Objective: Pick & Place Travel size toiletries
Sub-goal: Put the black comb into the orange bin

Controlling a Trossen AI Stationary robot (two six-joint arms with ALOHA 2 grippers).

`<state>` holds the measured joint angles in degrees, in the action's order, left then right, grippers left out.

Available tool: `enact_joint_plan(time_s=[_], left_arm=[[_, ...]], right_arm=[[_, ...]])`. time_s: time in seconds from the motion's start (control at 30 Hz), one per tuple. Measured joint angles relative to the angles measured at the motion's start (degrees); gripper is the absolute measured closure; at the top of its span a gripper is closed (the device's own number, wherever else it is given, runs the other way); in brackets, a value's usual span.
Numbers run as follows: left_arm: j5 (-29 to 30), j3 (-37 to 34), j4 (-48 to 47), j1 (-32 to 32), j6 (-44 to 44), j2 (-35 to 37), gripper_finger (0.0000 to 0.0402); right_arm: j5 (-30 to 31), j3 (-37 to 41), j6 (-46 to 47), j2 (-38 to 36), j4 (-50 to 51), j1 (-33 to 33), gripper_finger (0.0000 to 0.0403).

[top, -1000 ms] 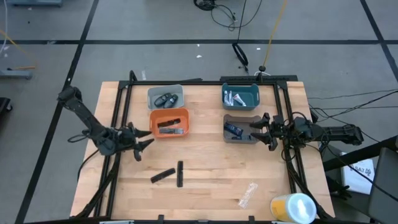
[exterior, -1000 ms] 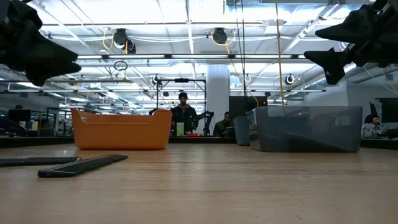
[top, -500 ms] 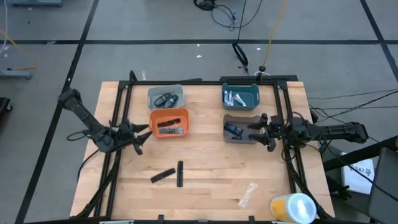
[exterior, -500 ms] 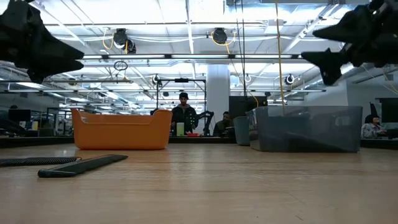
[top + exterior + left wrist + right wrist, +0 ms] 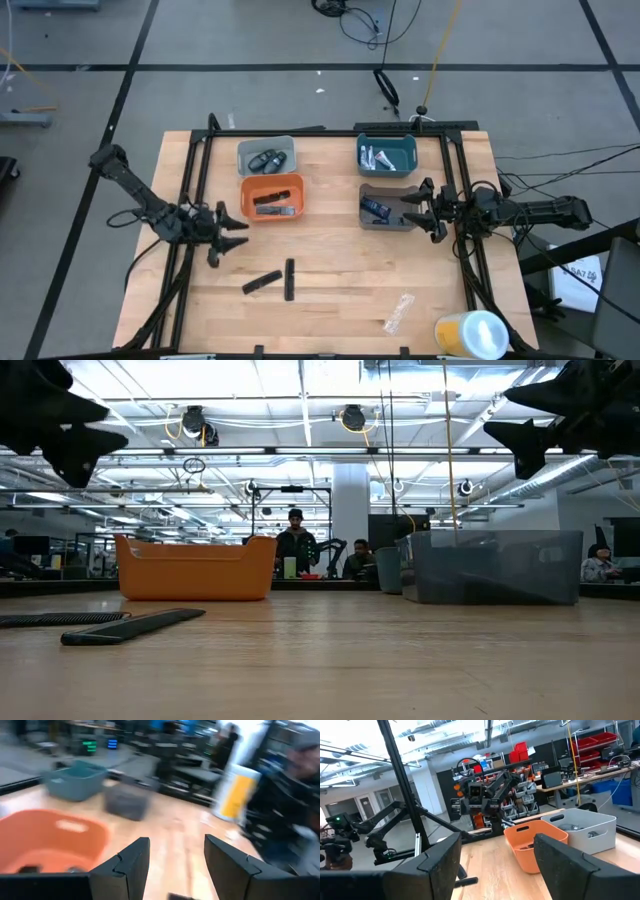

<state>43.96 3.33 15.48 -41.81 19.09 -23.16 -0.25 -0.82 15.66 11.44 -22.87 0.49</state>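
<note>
high view: left gripper (image 5: 228,234) sits at the left-centre of the frame, just below-left of the orange bin (image 5: 271,197), fingers spread, holding nothing. right gripper (image 5: 424,210) hovers at the right edge of the brown-grey bin (image 5: 386,207), fingers also apart and empty.

what's left on the bare wood: two thin black stick pieces (image 5: 277,279) in the lower centre, one lying upright in the frame, the other slanted just left of it, ends nearly meeting. everything else looks sorted: dark grey oval pieces (image 5: 265,159) in the grey bin (image 5: 265,155) upper left, silvery-white tubes (image 5: 376,157) in the teal bin (image 5: 386,154) upper right, a dark blue tube (image 5: 374,208) in the brown-grey bin, and dark items in the orange bin, likely sticks.

my read: left arm's job, go for the sticks, drop them in the orange bin.

how to do it well:
- pick the slanted stick first; it's nearer the left gripper
- turn the wrist so the fingers close across the narrow width, not along the length
- they lie flat (low view confirms (image 5: 130,624)), so come down right to the wood
- grab mid-length so it doesn't swing

around: clear crinkled wrapper (image 5: 398,312) and yellow-and-white cylinder (image 5: 470,333) in the lower right, well apart from the sticks, not in the path. black frame rails (image 5: 192,200) run beside the left arm. people in the room beyond the table, none near it.
</note>
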Motion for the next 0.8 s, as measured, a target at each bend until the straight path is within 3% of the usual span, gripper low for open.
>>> enact_joint_plan(time_s=[0.33,0.57,0.8], left_arm=[[-27.83,0.02,6.76,8.83,-18.72,1.45,0.0215],[-32.03,0.09,-5.85,15.57,-15.37,8.46,0.0215],[-33.27,0.09,-12.7,15.86,-17.94,17.71,0.0215]], right_arm=[[-0.02,0.0,0.11,0.0,-0.05,0.0,0.0165],[-0.42,0.0,0.79,0.0,-0.05,-0.01,0.0165],[-10.29,0.0,0.61,-0.02,-0.05,-0.02,0.0165]])
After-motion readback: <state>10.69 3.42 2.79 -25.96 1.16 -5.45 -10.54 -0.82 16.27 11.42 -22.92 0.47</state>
